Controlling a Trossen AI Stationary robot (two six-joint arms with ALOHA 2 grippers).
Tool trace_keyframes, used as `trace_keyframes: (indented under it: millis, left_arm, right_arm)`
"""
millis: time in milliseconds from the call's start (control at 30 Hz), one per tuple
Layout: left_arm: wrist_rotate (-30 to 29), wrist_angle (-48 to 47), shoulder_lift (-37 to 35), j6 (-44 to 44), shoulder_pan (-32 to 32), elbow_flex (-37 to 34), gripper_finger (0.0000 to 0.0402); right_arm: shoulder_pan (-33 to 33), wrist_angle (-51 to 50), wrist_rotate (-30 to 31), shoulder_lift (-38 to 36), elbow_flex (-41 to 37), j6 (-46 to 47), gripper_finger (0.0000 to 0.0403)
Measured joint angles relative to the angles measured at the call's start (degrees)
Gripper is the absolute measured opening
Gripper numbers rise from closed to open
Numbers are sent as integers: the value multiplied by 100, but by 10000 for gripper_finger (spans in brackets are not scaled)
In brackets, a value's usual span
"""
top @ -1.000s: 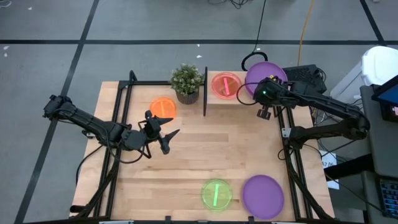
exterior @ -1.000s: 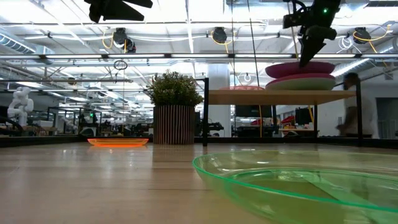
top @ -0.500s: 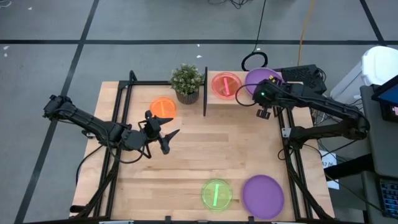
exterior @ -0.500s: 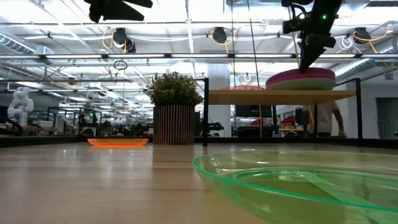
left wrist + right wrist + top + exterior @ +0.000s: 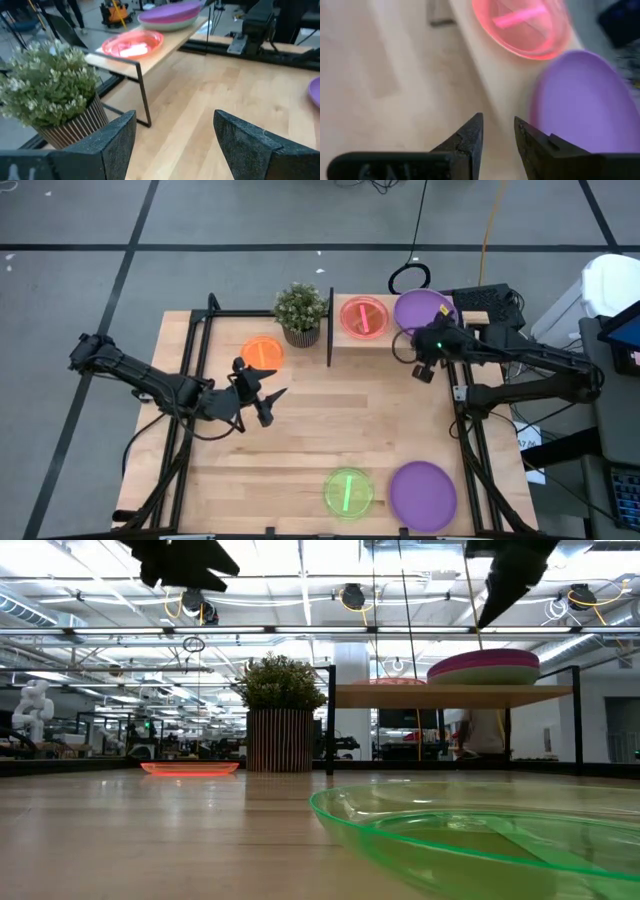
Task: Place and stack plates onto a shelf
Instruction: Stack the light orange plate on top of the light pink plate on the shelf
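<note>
- Near edge: I'm eyeing the lime green plate (image 5: 347, 491) and purple plate (image 5: 422, 493). They're looking light, stiff, slick, so I'm planning rim grabs.
- Left gripper (image 5: 268, 407) is hanging mid-table, fingers spread wide, carrying nothing.
- Right gripper (image 5: 422, 367) is hovering beside the far shelf (image 5: 385, 340), partly parted, empty; a purple-topped stack (image 5: 483, 667) is sitting there.

pink plate (image 5: 522, 27), purple plate (image 5: 580, 105), parted claw (image 5: 498, 132)

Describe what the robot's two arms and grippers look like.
Both arms are dark, jointed segments with black cables running along them. The left gripper has two black, tapering fingers with a rough, grainy surface. The right gripper has the same two dark wedge-shaped fingers, and a small green light glows on that arm near its wrist.
</note>
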Motion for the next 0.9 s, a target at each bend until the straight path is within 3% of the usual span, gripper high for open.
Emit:
trace_keyframes:
  millis: [200,467,633,833,900]
  left_arm:
    - [378,-461,0,-273,103,0,271]
    - [349,-1006,0,-361,186,0,271]
    - [-31,-1499,0,-384,329,0,271]
    - [17,-2059,-2,-713,602,1,271]
    - [316,-2153,-2,-842,805,-8,271]
  right_arm:
    - [1057,358,-64,-56,-105,1027,94]
    - [2376,2175,-69,-49,-992,1068,93]
    - [2949,3041,-69,-50,-1620,1069,93]
    - [3296,3113,-86,-47,-1990,1371,93]
    - [3396,3109,-82,-47,-2054,1606,93]
